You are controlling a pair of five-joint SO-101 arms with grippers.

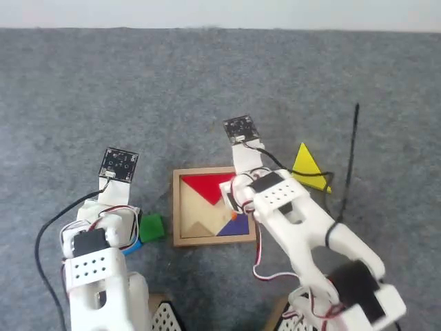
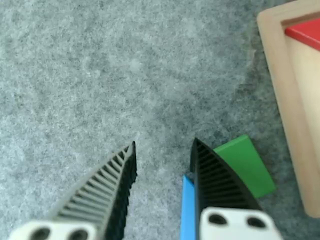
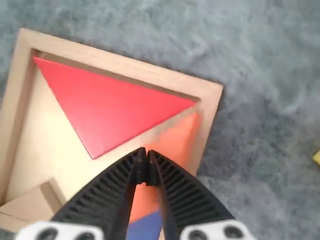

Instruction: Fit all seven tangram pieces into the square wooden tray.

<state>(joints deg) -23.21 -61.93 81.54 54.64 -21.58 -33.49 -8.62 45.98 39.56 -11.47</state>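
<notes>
Grey felt (image 1: 207, 83); right end effector (image 3: 146, 153) closed

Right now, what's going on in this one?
Two arms are filling the square wooden tray with tangram pieces. The right gripper hangs over the tray with its jaws shut, by the orange piece that lies next to the red triangle. A purple piece and a plain wooden piece also lie inside. The left gripper, jaws open, is over the carpet beside a green piece and a blue piece. A yellow triangle lies on the tray's other side.
</notes>
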